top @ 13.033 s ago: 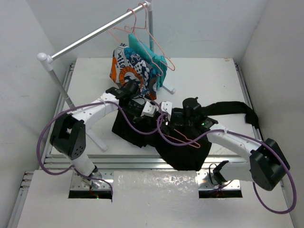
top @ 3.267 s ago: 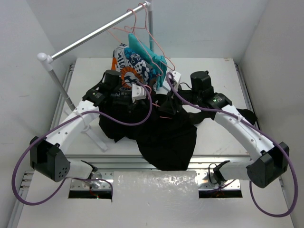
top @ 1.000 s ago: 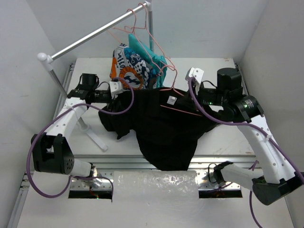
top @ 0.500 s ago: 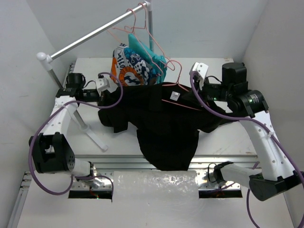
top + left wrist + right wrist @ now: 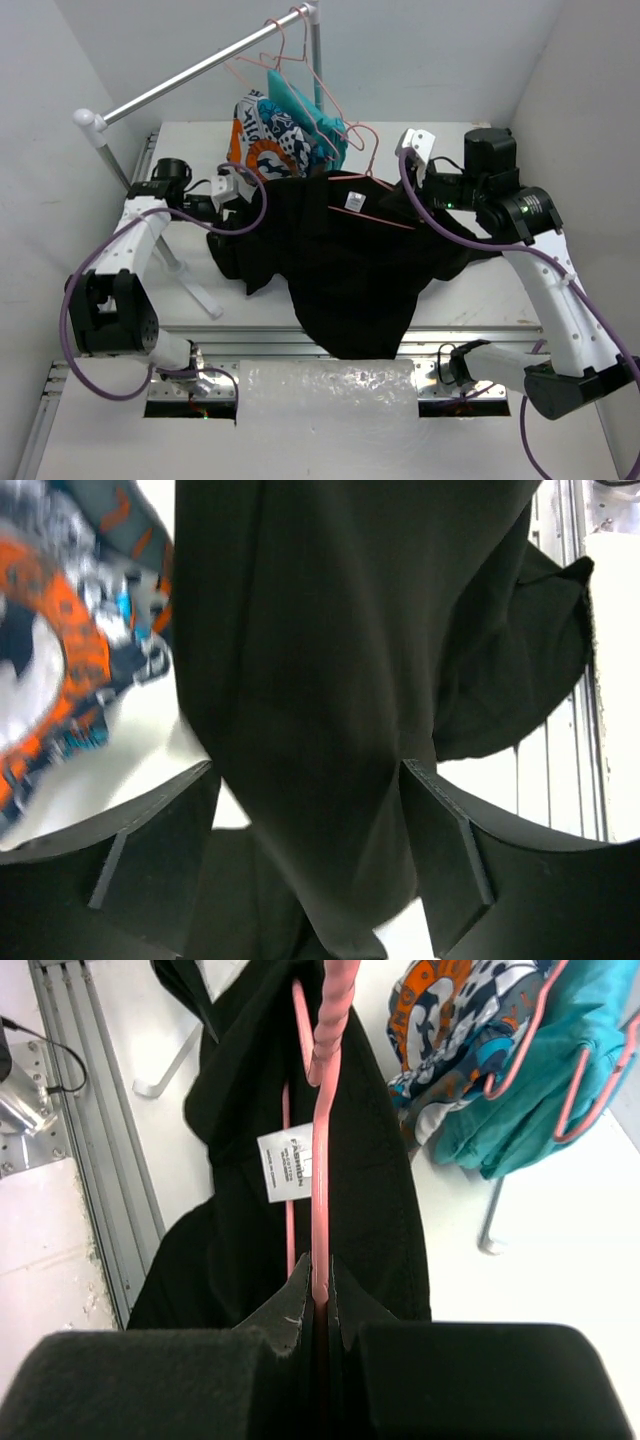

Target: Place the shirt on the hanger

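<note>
Over on the left of the top view, the left gripper (image 5: 237,186) sits at the shirt's (image 5: 350,270) left edge. On its wrist cam the two fingers (image 5: 150,865) are spread wide with a thick fold of black fabric hanging between them; can't tell if they're actually pinching it. Just behind it the orange, navy and white patterned garment (image 5: 262,140) and the teal one (image 5: 310,115) hang off the metal rail (image 5: 190,75).

Middle of the frame, the shirt is stretched across the table (image 5: 480,290), top edge lifted, bottom hem drooping over the near edge. Its white label (image 5: 353,201) shows at the collar, right beside the pink wire of the hanger (image 5: 321,1230).

Right side, the right gripper (image 5: 318,1298) is clamped tight on that hanger wire, holding it up with the hook poking out toward the rail.
</note>
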Robot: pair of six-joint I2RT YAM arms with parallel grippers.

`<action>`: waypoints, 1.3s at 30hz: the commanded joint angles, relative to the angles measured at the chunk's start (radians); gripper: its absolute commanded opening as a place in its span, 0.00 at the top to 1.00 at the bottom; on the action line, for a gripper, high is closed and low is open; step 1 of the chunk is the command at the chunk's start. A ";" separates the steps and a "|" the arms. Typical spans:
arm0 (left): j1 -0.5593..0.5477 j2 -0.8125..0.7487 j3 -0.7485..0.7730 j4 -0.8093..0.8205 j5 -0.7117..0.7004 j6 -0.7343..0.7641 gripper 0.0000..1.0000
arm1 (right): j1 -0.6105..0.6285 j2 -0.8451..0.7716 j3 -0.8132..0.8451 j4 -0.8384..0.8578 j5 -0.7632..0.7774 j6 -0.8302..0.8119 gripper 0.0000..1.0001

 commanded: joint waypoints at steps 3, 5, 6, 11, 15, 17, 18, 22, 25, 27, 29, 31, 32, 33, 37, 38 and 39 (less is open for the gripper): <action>-0.050 -0.119 0.008 0.164 -0.052 -0.121 0.28 | 0.012 -0.012 -0.069 0.087 -0.013 0.004 1.00; -0.051 -0.119 0.034 0.155 -0.049 -0.126 0.25 | 0.032 -0.005 -0.080 0.072 0.025 -0.007 1.00; -0.053 -0.119 0.045 0.157 -0.046 -0.130 0.25 | 0.044 0.003 -0.089 0.060 0.042 -0.008 1.00; -0.083 -0.115 0.150 0.163 -0.037 -0.212 0.16 | 0.149 0.015 -0.105 0.075 0.159 -0.007 1.00; -0.155 -0.096 0.247 0.040 -0.043 -0.128 0.12 | 0.193 0.038 -0.134 0.129 0.193 0.010 1.00; -0.209 -0.086 0.273 -0.024 -0.051 -0.104 0.12 | 0.215 0.052 -0.135 0.153 0.193 0.019 1.00; -0.255 -0.086 0.289 -0.044 -0.058 -0.104 0.12 | 0.230 0.067 -0.131 0.165 0.189 0.031 1.00; -0.350 -0.093 0.289 -0.014 -0.049 -0.181 0.12 | 0.265 0.106 -0.097 0.199 0.177 0.041 1.00; -0.375 -0.095 0.254 0.082 -0.049 -0.273 0.12 | 0.279 0.115 -0.096 0.215 0.163 0.033 1.00; -0.384 -0.096 0.212 0.153 -0.062 -0.330 0.12 | 0.284 0.109 -0.123 0.256 0.148 0.039 1.00; -0.387 -0.101 0.168 0.259 -0.085 -0.400 0.15 | 0.290 0.100 -0.145 0.294 0.116 0.045 1.00; -0.395 -0.099 0.145 0.330 -0.115 -0.428 0.22 | 0.296 0.095 -0.155 0.314 0.078 0.051 1.00; -0.398 -0.096 0.137 0.336 -0.118 -0.428 0.36 | 0.299 0.092 -0.161 0.330 0.074 0.057 1.00; -0.402 -0.089 0.137 0.336 -0.118 -0.425 0.48 | 0.299 0.093 -0.160 0.331 0.074 0.057 1.00; -0.404 -0.089 0.140 0.333 -0.082 -0.439 1.00 | 0.299 0.107 -0.152 0.316 0.085 0.056 1.00; -0.404 -0.089 0.144 0.333 -0.085 -0.445 1.00 | 0.299 0.106 -0.155 0.319 0.093 0.065 1.00; -0.404 -0.089 0.145 0.330 -0.095 -0.445 1.00 | 0.299 0.101 -0.161 0.327 0.102 0.074 0.95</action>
